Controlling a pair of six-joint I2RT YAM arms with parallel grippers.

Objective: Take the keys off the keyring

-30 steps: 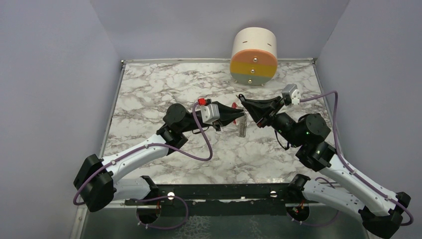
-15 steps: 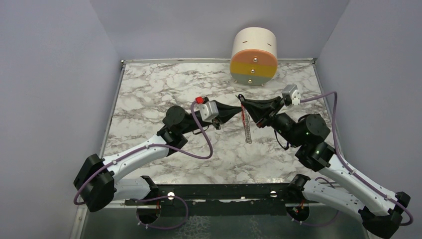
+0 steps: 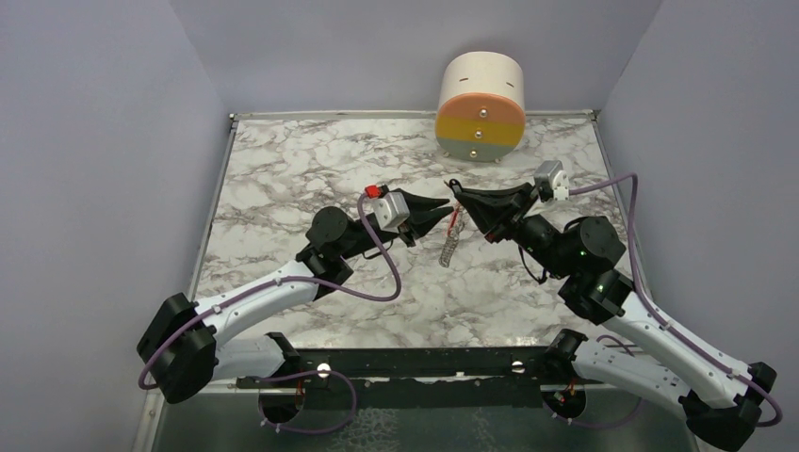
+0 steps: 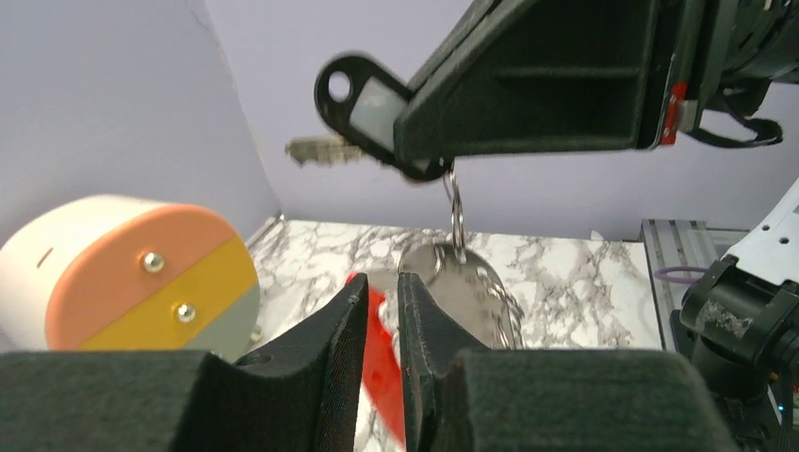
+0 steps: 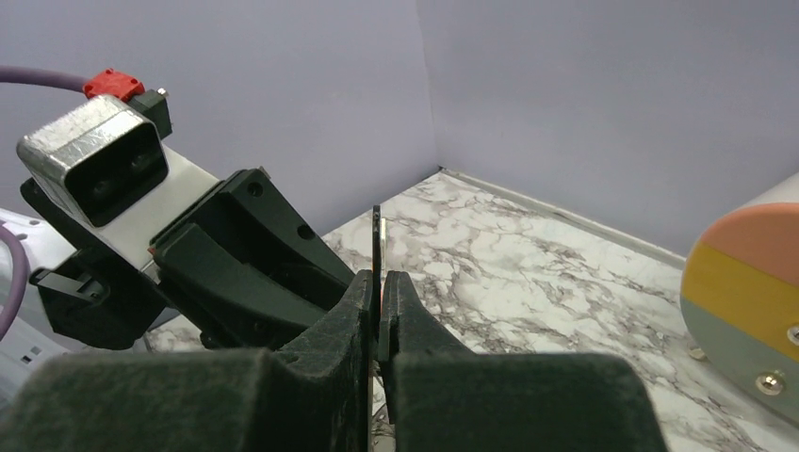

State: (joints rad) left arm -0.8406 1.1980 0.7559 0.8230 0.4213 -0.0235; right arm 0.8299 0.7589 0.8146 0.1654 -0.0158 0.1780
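My right gripper (image 3: 456, 194) is shut on the dark oval keyring (image 4: 364, 99) and holds it above the table. The keyring shows edge-on between the right fingertips (image 5: 378, 235). A silver key (image 4: 318, 149) juts out beside it. A thin wire loop (image 4: 456, 202) hangs below, carrying the silvery chain-like strip (image 3: 450, 247) and the red piece (image 3: 459, 218). My left gripper (image 3: 447, 209) faces the bunch from the left with its jaws a narrow gap apart. The red piece (image 4: 382, 348) shows through that gap, behind the fingers. The left gripper (image 4: 382, 281) holds nothing.
A round cream drawer unit (image 3: 481, 104) with orange, yellow and grey fronts stands at the back of the marble table (image 3: 283, 169). It also shows in the left wrist view (image 4: 122, 273) and the right wrist view (image 5: 754, 292). Lilac walls enclose the table.
My left gripper has drawn back a little to the left. The silvery strip, hanging long and straight half a second ago, now swings tilted toward the left. The right gripper has hardly moved.
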